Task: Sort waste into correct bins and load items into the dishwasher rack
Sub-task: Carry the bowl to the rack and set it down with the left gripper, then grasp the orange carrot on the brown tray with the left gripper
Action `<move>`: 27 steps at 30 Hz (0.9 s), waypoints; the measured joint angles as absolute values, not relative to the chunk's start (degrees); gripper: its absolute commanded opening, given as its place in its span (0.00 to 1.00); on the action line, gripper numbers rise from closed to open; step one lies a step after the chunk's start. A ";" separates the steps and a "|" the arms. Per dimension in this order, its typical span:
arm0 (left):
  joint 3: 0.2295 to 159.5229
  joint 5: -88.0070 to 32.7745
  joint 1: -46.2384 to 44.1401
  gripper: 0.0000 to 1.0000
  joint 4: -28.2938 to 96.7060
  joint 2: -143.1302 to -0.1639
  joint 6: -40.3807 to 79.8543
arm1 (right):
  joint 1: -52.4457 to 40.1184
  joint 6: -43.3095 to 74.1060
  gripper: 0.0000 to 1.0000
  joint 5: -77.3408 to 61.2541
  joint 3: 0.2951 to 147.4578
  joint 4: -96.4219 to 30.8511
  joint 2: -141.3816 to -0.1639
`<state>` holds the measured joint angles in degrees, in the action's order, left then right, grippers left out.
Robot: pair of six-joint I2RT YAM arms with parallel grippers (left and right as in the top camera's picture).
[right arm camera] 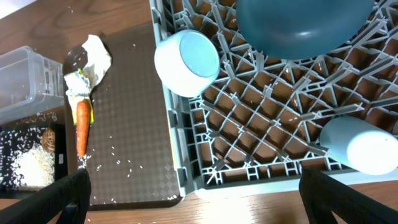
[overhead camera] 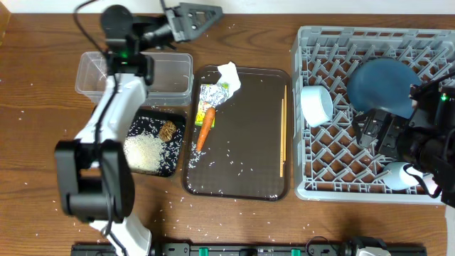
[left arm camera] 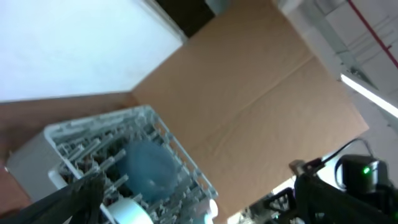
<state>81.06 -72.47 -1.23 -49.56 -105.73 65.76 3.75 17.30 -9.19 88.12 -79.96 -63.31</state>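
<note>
On the dark brown serving tray (overhead camera: 249, 142) lie a crumpled white tissue (overhead camera: 229, 75), a green-yellow wrapper (overhead camera: 212, 94), an orange carrot (overhead camera: 205, 126), scattered rice grains and thin wooden chopsticks (overhead camera: 283, 131). The clear tub (overhead camera: 135, 75) stands behind the black tray (overhead camera: 178, 153), which holds a rice heap (overhead camera: 144, 151) and a brown lump (overhead camera: 168, 130). The grey rack (overhead camera: 370, 190) holds a large blue bowl (overhead camera: 384, 82), a white bowl (overhead camera: 316, 104) on its side and a small light-blue bowl (overhead camera: 399, 176). My left gripper (overhead camera: 202, 16) hangs open and empty behind the serving tray. My right gripper (overhead camera: 380, 131) is open above the rack.
Loose rice grains dot the wooden table around the trays. A brown cardboard sheet (left arm camera: 261, 106) stands behind the rack (left arm camera: 81, 134) in the left wrist view. The left arm (overhead camera: 117, 107) stretches over the tub and black tray. The rack's left rim (right arm camera: 249, 177) borders the serving tray.
</note>
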 measured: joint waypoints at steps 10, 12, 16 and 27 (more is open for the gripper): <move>81.89 -49.25 1.10 0.98 11.75 -89.56 43.72 | 3.75 17.30 0.99 -9.19 88.14 -79.09 -63.31; 81.97 -39.70 -1.52 0.98 23.46 -86.89 35.22 | 3.75 17.28 0.99 -9.21 88.16 -78.67 -63.31; 82.00 -22.37 -11.51 0.98 39.75 -84.58 18.61 | 3.75 17.26 0.99 -9.19 88.18 -77.56 -63.33; 75.44 -5.74 -25.91 0.98 49.39 -94.41 3.79 | 3.75 17.12 0.99 -9.19 88.18 -78.04 -63.33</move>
<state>75.44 -5.74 -25.91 49.39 -94.41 3.79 3.75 17.12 -9.19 88.18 -78.04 -63.33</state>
